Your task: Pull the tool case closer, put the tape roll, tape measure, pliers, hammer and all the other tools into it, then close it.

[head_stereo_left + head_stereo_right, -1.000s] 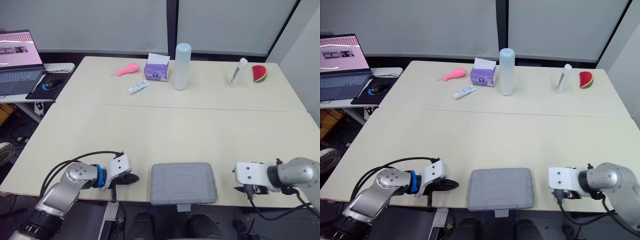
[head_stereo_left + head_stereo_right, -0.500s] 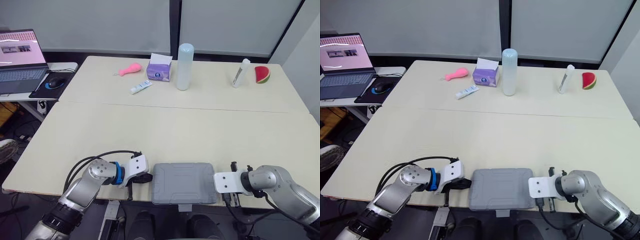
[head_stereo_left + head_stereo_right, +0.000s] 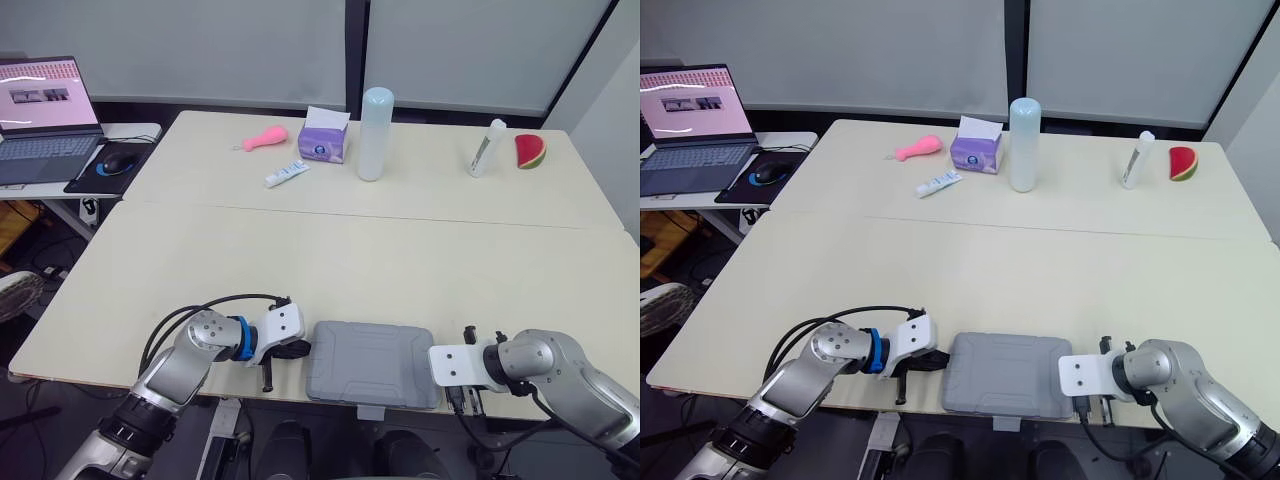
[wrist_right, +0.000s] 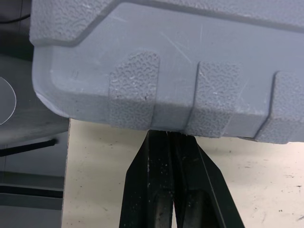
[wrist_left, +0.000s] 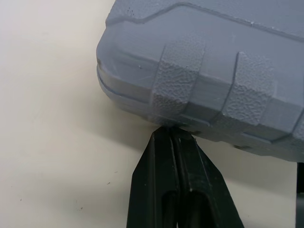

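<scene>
The grey tool case (image 3: 373, 350) lies closed and flat at the table's near edge, in the middle. My left gripper (image 3: 300, 349) is at its left side. In the left wrist view the black fingers (image 5: 159, 161) are shut and their tips touch the side wall of the tool case (image 5: 204, 61), near the seam. My right gripper (image 3: 440, 366) is at the case's right side. In the right wrist view its fingers (image 4: 152, 171) are shut too, with their tips against the side wall of the tool case (image 4: 166, 61).
On the far table stand a pink object (image 3: 266, 137), a purple tissue box (image 3: 326, 143), a tall white bottle (image 3: 375, 120), a small tube (image 3: 283, 174), a slim white bottle (image 3: 484, 147) and a watermelon slice (image 3: 530, 151). A laptop (image 3: 40, 120) sits on the side desk at left.
Both grippers have moved inward from a little farther out to the two ends of the case. The case itself has stayed in place; the camera has shifted a little.
</scene>
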Action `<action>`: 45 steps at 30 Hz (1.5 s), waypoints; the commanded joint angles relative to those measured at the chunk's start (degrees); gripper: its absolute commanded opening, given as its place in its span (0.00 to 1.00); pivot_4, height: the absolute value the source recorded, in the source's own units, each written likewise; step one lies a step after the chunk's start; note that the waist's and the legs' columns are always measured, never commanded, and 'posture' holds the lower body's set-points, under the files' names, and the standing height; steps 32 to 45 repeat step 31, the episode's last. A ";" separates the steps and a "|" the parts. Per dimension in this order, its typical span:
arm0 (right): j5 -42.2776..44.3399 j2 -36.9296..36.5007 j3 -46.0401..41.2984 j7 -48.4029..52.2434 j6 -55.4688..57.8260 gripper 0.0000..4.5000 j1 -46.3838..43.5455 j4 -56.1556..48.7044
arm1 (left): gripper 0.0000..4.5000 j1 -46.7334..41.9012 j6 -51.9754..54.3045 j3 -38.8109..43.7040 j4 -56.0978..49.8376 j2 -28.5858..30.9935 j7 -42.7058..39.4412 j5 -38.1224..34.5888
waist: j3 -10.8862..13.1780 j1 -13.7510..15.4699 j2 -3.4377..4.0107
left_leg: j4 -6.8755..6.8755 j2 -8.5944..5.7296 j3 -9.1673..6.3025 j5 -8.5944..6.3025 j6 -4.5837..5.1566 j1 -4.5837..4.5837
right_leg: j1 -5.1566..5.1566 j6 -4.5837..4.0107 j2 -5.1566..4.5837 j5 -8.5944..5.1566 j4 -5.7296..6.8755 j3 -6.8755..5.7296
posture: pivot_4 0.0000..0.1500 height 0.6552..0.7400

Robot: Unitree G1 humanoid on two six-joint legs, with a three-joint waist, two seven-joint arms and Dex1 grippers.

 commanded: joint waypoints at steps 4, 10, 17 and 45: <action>1.11 0.77 -0.56 1.26 1.10 0.00 -0.39 -3.00 | 0.00 -0.81 0.12 -0.94 -2.05 -1.53 0.10 -0.37 | 0.00 0.00 0.00 | 0.00 0.00 -0.01 0.00 0.00 0.00 | 0.01 0.00 0.00 0.00 0.00 -0.01 | 1.00 0.62; 0.56 -0.22 -2.53 0.63 1.11 0.00 -0.62 -2.35 | 0.00 0.25 0.79 0.53 -2.61 0.39 -0.13 -0.56 | 0.00 -0.05 0.00 | 0.01 0.00 -0.01 0.00 0.00 0.00 | 0.01 0.00 0.00 0.00 0.01 -0.01 | 1.00 0.62; 7.56 -6.83 -17.97 2.37 -0.47 0.00 5.21 -3.70 | 0.00 1.52 -3.98 9.79 0.90 7.04 -3.46 -6.00 | 0.00 -0.13 0.00 | 0.00 0.05 -0.02 0.00 0.00 0.01 | -0.02 0.00 0.01 0.00 0.05 -0.03 | 1.00 0.62; 33.14 -11.08 -57.24 20.32 -7.10 0.00 19.58 -6.70 | 0.00 7.20 -8.00 22.40 -7.46 16.14 -11.69 -16.49 | 0.01 -0.19 -0.04 | -0.01 0.08 0.03 -0.03 0.05 0.08 | 0.14 0.00 0.06 0.00 -0.02 -0.06 | 1.00 0.62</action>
